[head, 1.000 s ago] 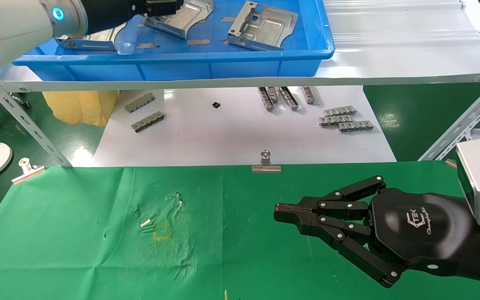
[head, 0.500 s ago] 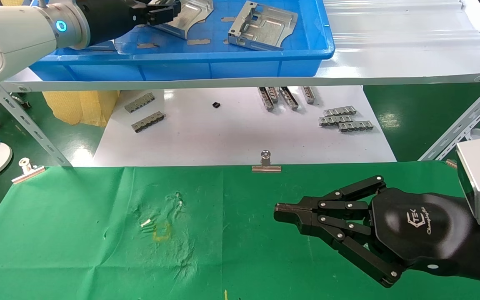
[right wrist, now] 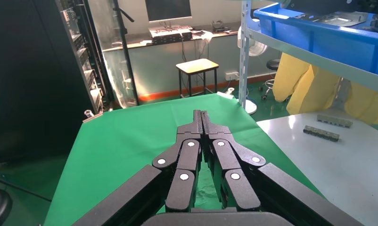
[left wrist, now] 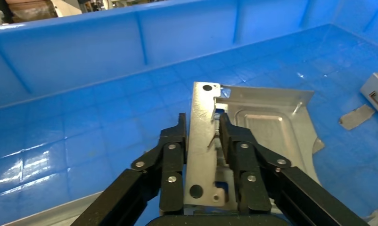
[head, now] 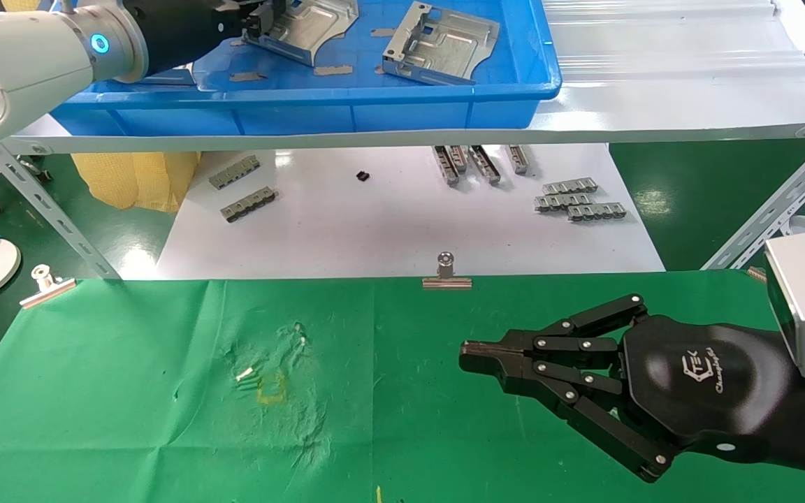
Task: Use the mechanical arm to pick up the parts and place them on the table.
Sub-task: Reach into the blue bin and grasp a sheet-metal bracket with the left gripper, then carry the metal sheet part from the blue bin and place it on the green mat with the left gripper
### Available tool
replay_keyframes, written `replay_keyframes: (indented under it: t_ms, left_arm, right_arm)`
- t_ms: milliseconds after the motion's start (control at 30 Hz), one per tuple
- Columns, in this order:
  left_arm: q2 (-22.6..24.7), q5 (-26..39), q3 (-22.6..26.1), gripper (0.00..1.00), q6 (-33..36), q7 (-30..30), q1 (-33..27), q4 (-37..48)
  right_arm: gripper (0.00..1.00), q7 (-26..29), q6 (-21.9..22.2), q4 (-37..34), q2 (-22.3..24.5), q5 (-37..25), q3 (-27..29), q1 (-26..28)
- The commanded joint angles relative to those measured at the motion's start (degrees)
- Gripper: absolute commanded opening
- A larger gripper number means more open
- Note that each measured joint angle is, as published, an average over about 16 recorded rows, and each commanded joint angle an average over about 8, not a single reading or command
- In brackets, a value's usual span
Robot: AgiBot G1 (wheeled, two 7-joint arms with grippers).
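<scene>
Far left on the head view, the left arm reaches up into the blue plastic tray (head: 374,105) on the shelf, and the left gripper (head: 263,15) sits at the near edge of a stamped sheet-metal plate (head: 308,24). The left wrist view shows why: the fingers (left wrist: 173,155) straddle the plate's bent-up flange (left wrist: 202,141), one pad each side, closing on it — the upright flange is the only thin edge a two-finger pinch can take on a plate lying flat in the tray. Plate base looks still down on the tray floor, so judged as grasp still closing, lift not yet done. A second plate (head: 441,43) lies further right in the same tray, tilted on its own flanges, untouched, with small flat grey scraps (head: 332,70) between them. Below the shelf, the white board (head: 402,230) carries toothed strips (head: 242,202) left and more (head: 577,199) right, not part of the job. Binder clips (head: 446,274) pin the green cloth table (head: 130,391) at its far edge; the scuffed yellowish patch (head: 273,384) sits left of centre, likely drop spot, no plate there. Right side, the right gripper (head: 469,356) is parked high over the cloth, fingers pressed together, holding nothing, well clear of the left arm's path.
</scene>
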Motion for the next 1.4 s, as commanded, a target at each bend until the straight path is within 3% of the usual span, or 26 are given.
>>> replay_keyframes:
  t_ms: [33, 133, 200, 233, 433, 667, 1400]
  left_arm:
    - [-0.1, 0.0, 0.0, 0.0, 0.0, 0.2, 0.1, 0.0]
    - [-0.1, 0.0, 0.0, 0.0, 0.2, 0.4, 0.3, -0.1]
    - [-0.2, -0.1, 0.0, 0.0, 0.3, 0.6, 0.4, -0.1]
    - [-0.2, -0.1, -0.1, 0.0, 0.4, 0.6, 0.5, -0.1]
    - [-1.3, -1.6, -1.0, 0.0, 2.7, 1.4, -0.1, -1.3]
    - [-3.8, -4.1, -2.7, 0.0, 10.9, 3.8, -1.8, -3.8]
    - [-15.0, -7.3, -3.2, 0.0, 52.3, 15.4, 1.0, -8.5]
  right_arm:
    - [0.43, 0.0, 0.0, 0.0, 0.0, 0.0, 0.0, 0.0]
    - [0.8, 0.0, 0.0, 0.0, 0.0, 0.0, 0.0, 0.0]
    - [0.96, 0.0, 0.0, 0.0, 0.0, 0.0, 0.0, 0.0]
    - [1.0, 0.0, 0.0, 0.0, 0.0, 0.0, 0.0, 0.0]
    - [1.0, 0.0, 0.0, 0.0, 0.0, 0.0, 0.0, 0.0]
    - [1.0, 0.0, 0.0, 0.0, 0.0, 0.0, 0.0, 0.0]
    - [1.0, 0.0, 0.0, 0.0, 0.0, 0.0, 0.0, 0.0]
